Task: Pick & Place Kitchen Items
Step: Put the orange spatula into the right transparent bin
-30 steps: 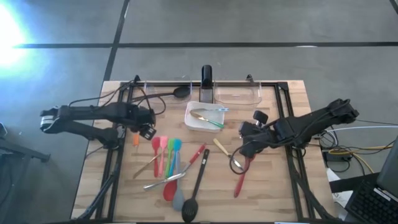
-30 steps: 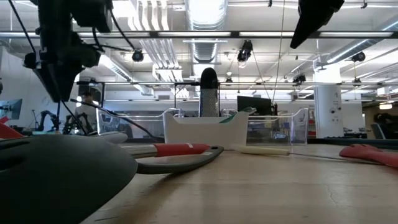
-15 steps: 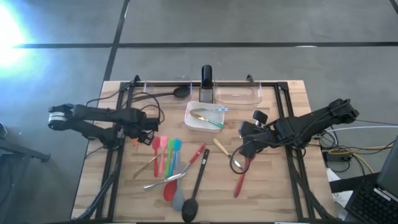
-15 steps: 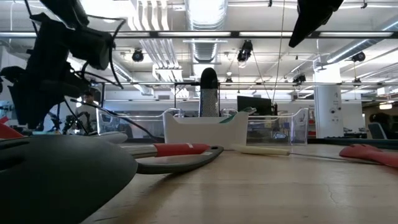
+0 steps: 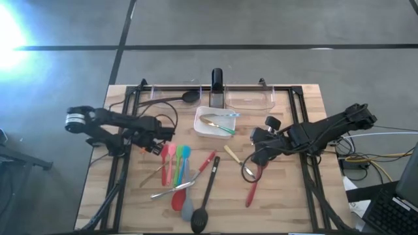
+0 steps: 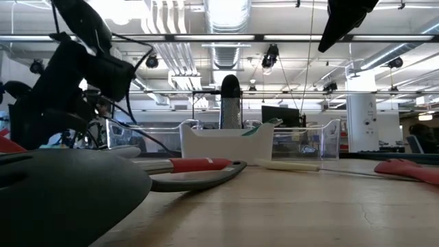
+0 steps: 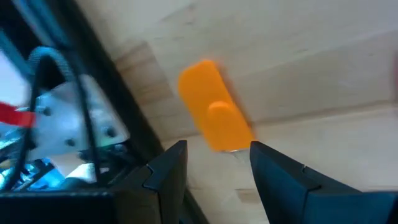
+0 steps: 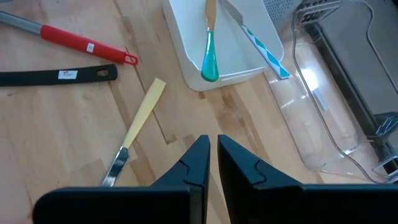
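Observation:
My left gripper (image 5: 155,145) is low over the table's left part, open. Its two fingers stand on either side of the near end of a small orange utensil (image 7: 214,121) that lies flat on the wood, and I see no touch. Beside it lie red, pink, green and blue silicone spoons (image 5: 174,162), a black spoon (image 5: 206,192) and a red-handled tool (image 5: 208,163). My right gripper (image 5: 253,155) hangs shut and empty right of centre, above a cream-handled knife (image 8: 140,124).
A white square dish (image 5: 201,128) at the table's middle holds a teal spoon (image 8: 209,59) and other cutlery. Two clear bins (image 5: 248,100) stand along the far edge, the left one with a black spoon (image 5: 175,99). A red spatula (image 5: 251,189) lies below my right gripper.
My left gripper has come down toward the table and a little toward its near right, onto the orange utensil, while its arm has swung right. My right arm has kept still.

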